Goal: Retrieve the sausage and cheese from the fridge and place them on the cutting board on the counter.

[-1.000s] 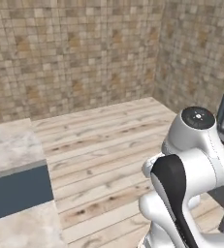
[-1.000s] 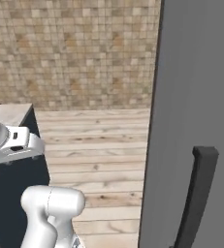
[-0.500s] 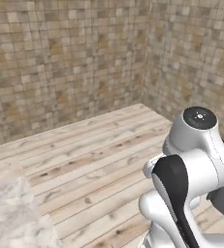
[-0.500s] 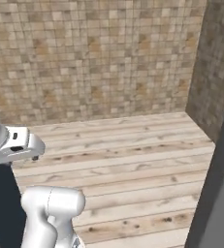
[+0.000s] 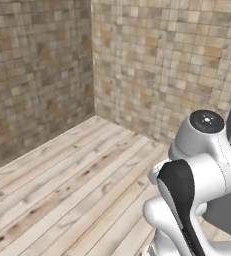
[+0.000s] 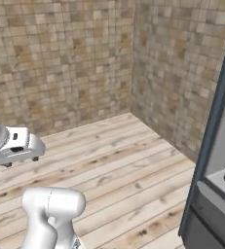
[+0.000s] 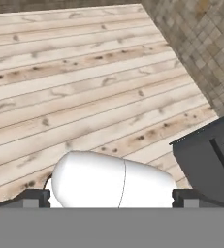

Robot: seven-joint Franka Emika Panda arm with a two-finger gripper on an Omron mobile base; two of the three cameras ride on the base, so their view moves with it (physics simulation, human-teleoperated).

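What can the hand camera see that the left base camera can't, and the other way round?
Hand view: the gripper, its two dark fingertips spread wide apart with nothing between them, and the dark grey lower corner of the fridge up close.

Left base view: the white arm with its round dark-capped joint, and the room corner where two walls meet.

Both: the wooden floor and the tiled wall. The grey piece at the left base view's right edge is probably the fridge too.
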